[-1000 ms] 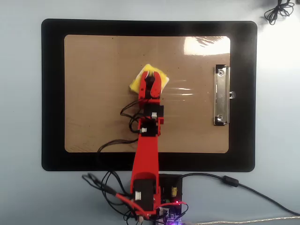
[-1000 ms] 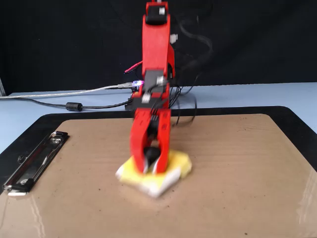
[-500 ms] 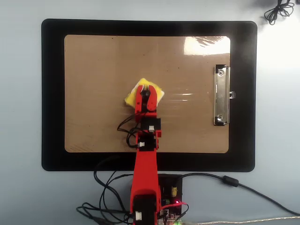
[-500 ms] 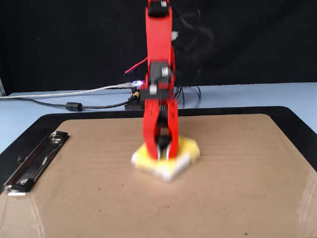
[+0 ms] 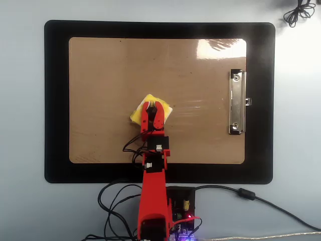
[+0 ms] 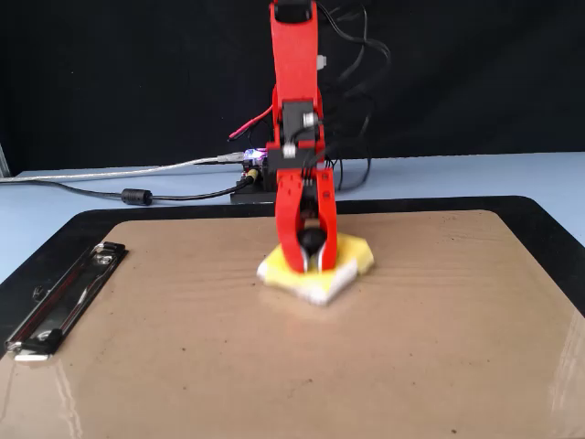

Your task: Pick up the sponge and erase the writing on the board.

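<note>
Sponge: the sponge [image 6: 319, 271] lay flat on the board [image 5: 100, 75], near its middle, under your arm.
Tool: the tool [image 6: 313, 261] was closed around the sponge's black knob [image 6: 313, 241], 1 finger on each side.
Writing: no marker lines showed on the board in either view; glare hid 1 corner near the clip [image 5: 237, 102].
Done: you had the sponge grasped, and the surface looked wiped.
Left: by my judgement, little or nothing; perhaps a check under the sponge.
Worktop: black mat [image 5: 55, 100] under the board.
</note>
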